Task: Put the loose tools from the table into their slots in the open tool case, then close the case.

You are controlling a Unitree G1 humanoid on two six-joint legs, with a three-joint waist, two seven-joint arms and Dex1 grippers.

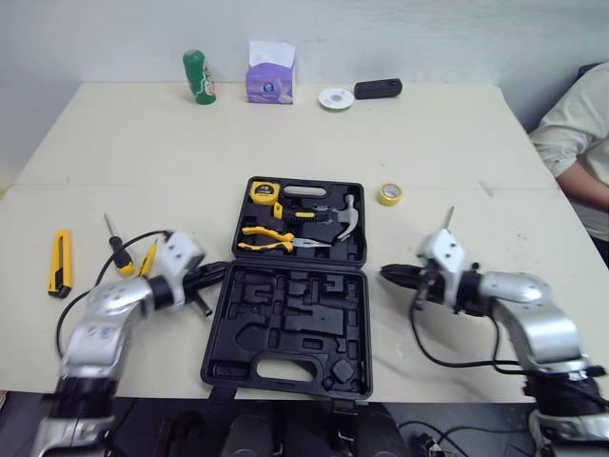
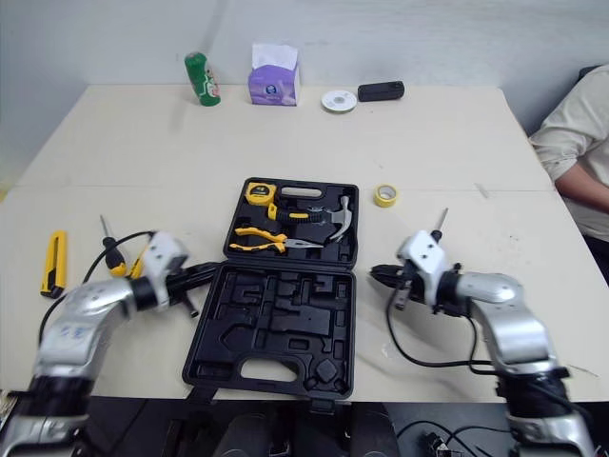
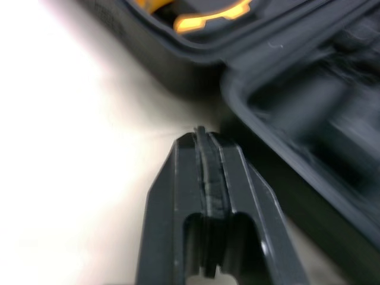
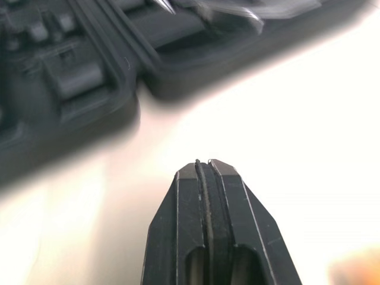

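Beige desk (image 1: 428, 152): screwdriver (image 1: 118, 252) lies at nine o'clock of the clenched, empty left pincer (image 1: 219, 270), axis eleven-to-five; right pincer (image 1: 388, 274), also clenched, sits across the case (image 1: 285, 335).

The left hand (image 3: 202, 138) rises with its 2 black fingers (image 3: 169, 202) pressed flat together, their tips over the pale counter (image 3: 77, 148) and just beside the black tool case (image 3: 285, 119). The case's rim runs diagonally past the fingertips, and its moulded recesses are blurred. A yellow-orange tool part (image 3: 208, 13) lies inside 1 half of the case; which tool it is cannot be told
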